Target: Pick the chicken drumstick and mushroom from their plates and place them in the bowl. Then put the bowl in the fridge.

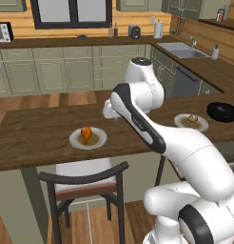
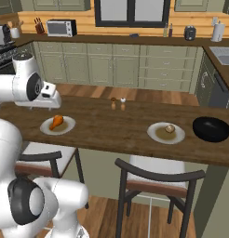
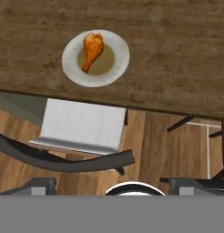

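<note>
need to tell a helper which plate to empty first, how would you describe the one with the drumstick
On the long wooden counter, take the white plate nearest the arm, above a chair. It carries an orange-brown chicken drumstick; the other plate, beside the black bowl, holds a tan mushroom.

Even, soft, slightly blurry rendering

Your arm rises from the base, bends at the elbow and reaches forward over the near edge of the counter. The wrist turns the hand downward. Your gripper (image 3: 112, 182) hangs above the counter's near edge, its jaws spread wide apart, and they hold nothing.
</note>
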Available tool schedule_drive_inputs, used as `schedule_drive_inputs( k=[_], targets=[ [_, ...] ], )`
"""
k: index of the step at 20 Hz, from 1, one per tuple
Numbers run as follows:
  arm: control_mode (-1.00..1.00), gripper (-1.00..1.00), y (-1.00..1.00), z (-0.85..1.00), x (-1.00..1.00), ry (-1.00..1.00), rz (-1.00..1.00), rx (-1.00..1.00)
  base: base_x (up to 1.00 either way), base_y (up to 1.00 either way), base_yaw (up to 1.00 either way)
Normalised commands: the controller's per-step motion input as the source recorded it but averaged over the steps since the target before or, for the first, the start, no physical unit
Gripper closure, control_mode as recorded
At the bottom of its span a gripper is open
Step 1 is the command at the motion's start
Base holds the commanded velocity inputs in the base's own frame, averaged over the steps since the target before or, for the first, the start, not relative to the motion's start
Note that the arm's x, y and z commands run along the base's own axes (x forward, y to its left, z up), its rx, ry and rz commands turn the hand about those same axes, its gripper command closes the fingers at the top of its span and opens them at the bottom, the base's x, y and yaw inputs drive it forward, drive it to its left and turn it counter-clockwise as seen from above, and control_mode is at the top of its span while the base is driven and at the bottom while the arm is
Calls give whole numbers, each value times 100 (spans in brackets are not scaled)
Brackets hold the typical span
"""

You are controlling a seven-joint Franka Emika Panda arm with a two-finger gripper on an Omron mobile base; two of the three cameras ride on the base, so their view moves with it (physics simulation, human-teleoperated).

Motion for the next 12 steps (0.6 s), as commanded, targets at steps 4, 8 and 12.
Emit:
schedule_drive_inputs(
  k=[4,8,12],
  targets=[
    [-100,-100,78,-38,41,5,0,0,0,0,0],
    [-100,-100,48,-32,64,2,0,0,0,0,0],
    [-100,-100,18,-31,85,1,-3,0,0,0,0]
  ],
)
